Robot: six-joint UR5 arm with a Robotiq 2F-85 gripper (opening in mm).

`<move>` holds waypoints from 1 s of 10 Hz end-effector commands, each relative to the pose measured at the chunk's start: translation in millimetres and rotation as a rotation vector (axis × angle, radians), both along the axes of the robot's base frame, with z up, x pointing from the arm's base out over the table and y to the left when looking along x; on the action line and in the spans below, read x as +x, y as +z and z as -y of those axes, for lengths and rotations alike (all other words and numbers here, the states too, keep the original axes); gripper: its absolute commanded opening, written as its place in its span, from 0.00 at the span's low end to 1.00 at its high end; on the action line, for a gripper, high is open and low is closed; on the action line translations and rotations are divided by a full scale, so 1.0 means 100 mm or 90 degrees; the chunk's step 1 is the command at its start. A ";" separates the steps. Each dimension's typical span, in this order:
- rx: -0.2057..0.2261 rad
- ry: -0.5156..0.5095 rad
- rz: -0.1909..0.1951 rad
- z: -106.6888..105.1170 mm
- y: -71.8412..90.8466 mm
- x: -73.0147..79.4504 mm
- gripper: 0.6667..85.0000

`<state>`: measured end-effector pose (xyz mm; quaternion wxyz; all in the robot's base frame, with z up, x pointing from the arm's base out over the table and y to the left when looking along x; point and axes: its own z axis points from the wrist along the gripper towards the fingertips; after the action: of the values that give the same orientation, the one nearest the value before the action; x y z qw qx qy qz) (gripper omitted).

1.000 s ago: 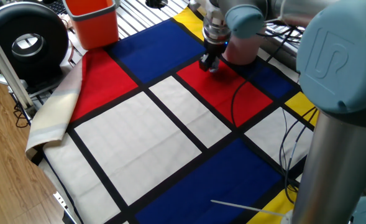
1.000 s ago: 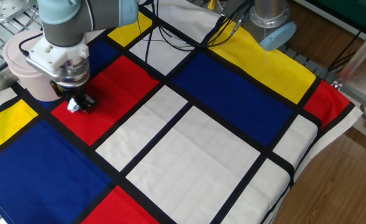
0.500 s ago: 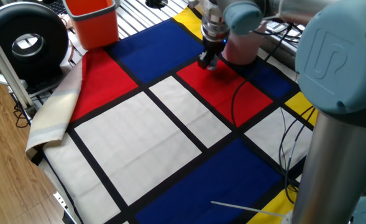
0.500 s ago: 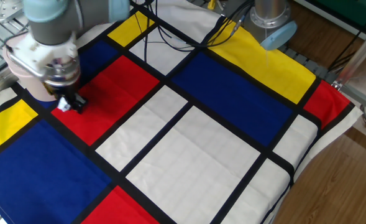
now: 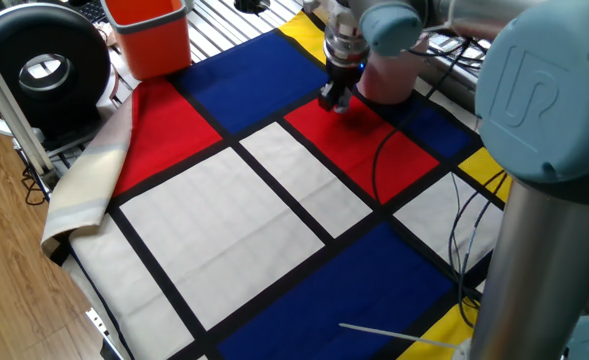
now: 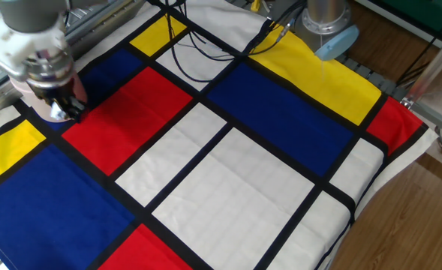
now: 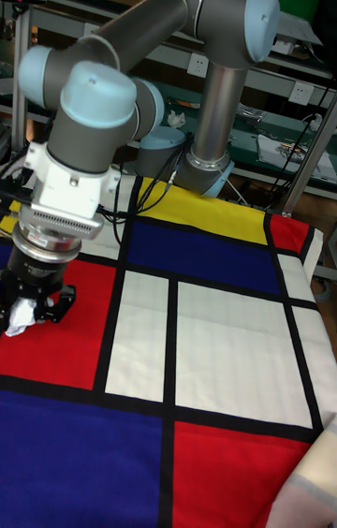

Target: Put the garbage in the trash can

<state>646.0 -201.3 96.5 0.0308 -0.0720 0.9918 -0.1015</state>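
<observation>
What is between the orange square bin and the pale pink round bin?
In one fixed view, a blue panel of cloth and the tool lie between the orange square bin and the pale pink round bin.

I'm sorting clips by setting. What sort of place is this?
Likely a robotics lab or workshop: a robot arm mounted by a table with a colour-block cloth, metal shelving behind, loose cables across the cloth.

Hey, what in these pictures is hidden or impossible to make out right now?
- Trash can: in one fixed view the arm covers its lid; in the other fixed view only a pink sliver shows behind the tool.
- Garbage: clear in the tall fixed view, hidden by the tool in one fixed view.
- Orange bin: top cut by the frame edge.
</observation>
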 end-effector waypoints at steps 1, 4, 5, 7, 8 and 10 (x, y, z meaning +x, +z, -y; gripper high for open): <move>-0.006 0.014 -0.008 0.10 0.29 0.01 0.00; -0.016 0.029 -0.012 0.28 0.38 0.01 0.00; -0.018 0.031 -0.012 0.33 0.40 0.00 0.00; -0.024 0.024 -0.011 0.37 0.45 -0.09 0.00; -0.026 0.017 -0.009 0.37 0.48 -0.14 0.00; -0.027 0.016 -0.005 0.42 0.52 -0.21 0.00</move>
<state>633.2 -238.8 141.9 0.0220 -0.0908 0.9880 -0.1233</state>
